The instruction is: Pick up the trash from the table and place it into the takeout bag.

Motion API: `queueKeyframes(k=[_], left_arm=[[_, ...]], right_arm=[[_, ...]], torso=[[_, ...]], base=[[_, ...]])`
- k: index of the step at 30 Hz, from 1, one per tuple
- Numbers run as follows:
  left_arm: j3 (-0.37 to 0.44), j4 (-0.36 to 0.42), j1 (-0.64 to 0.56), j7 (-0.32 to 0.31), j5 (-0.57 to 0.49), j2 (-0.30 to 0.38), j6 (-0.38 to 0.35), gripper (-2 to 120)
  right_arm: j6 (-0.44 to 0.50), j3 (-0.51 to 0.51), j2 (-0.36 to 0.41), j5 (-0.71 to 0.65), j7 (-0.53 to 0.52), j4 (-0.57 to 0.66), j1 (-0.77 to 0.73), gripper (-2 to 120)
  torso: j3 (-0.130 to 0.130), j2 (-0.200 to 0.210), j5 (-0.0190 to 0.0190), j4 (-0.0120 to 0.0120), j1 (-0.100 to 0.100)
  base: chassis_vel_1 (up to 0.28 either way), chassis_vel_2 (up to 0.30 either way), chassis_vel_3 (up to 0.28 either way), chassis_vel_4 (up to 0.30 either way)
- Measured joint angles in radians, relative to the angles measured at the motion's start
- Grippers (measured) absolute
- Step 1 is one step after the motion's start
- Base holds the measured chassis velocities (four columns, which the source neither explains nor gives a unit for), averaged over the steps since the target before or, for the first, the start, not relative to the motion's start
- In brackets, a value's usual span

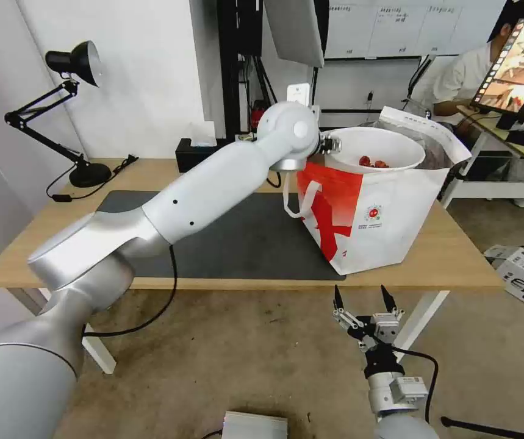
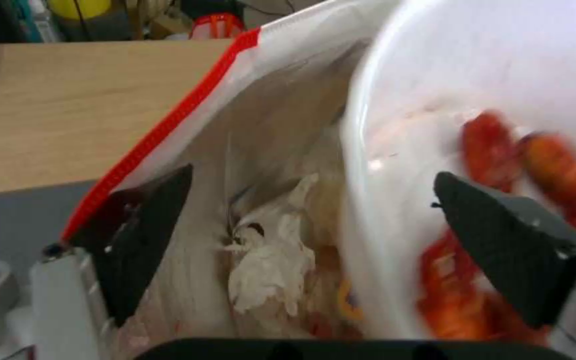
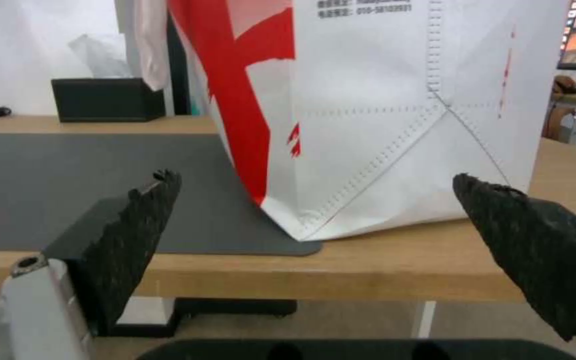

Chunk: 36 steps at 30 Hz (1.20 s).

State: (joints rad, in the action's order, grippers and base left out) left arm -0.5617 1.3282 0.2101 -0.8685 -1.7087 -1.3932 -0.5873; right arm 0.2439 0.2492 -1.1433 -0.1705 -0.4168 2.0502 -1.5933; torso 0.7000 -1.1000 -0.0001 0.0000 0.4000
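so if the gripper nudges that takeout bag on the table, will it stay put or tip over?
The takeout bag probably flexes rather than slides as a block: its walls look like thin creased fabric. It may tip, since the white bowl sits high at its mouth. Its broad flat base on the table should help steady it.

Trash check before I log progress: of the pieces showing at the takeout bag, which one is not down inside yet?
The white bowl of crayfish shells: it sits across the bag's mouth, while the crumpled tissue lies deep inside the takeout bag.
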Motion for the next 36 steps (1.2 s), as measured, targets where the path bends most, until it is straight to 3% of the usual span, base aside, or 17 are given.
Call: queueKeyframes(k=[13, 23, 31, 33, 34, 36], left_arm=[[0.003, 0.046, -0.015, -0.017, 0.005, 0.011, 0.001, 100], [0.109, 0.105, 0.03, 0.013, 0.063, 0.045, 0.034, 100], [0.161, 0.19, 0.064, 0.105, 0.181, 0.173, 0.069, 100], [0.152, 0.255, 0.048, 0.185, 0.301, 0.288, 0.093, 100], [0.152, 0.255, 0.048, 0.185, 0.301, 0.288, 0.093, 100], [0.145, 0.327, 0.007, 0.247, 0.371, 0.399, 0.121, 100]], right_arm=[[-0.001, -0.002, -0.003, 0.006, 0.0, 0.001, -0.002, 100], [-0.001, -0.003, -0.009, 0.016, 0.0, 0.007, -0.01, 100], [-0.002, -0.003, -0.01, 0.017, -0.001, 0.012, -0.012, 100], [-0.003, -0.002, -0.009, 0.017, -0.001, 0.014, -0.011, 100], [-0.003, -0.002, -0.009, 0.017, -0.001, 0.014, -0.011, 100], [-0.004, -0.004, -0.009, 0.017, -0.001, 0.014, -0.007, 100]], torso=[[0.0, 0.0, 0.0002, -0.0001, 0.0], [0.0, 0.0, 0.0001, -0.0002, 0.0], [0.0, 0.0, 0.0, -0.0002, 0.0], [0.0, 0.0, -0.0002, -0.0001, 0.0], [0.0, 0.0, -0.0002, -0.0001, 0.0], [0.0, 0.0, -0.0005, -0.0002, 0.0]], base=[[0.0, 0.0, 0.0, 0.0], [0.0, 0.0, 0.0, 0.0], [0.0, 0.0, 0.0, 0.0], [0.0, 0.0, 0.0, 0.0], [0.0, 0.0, 0.0, 0.0], [0.0, 0.0, 0.0, 0.0]])
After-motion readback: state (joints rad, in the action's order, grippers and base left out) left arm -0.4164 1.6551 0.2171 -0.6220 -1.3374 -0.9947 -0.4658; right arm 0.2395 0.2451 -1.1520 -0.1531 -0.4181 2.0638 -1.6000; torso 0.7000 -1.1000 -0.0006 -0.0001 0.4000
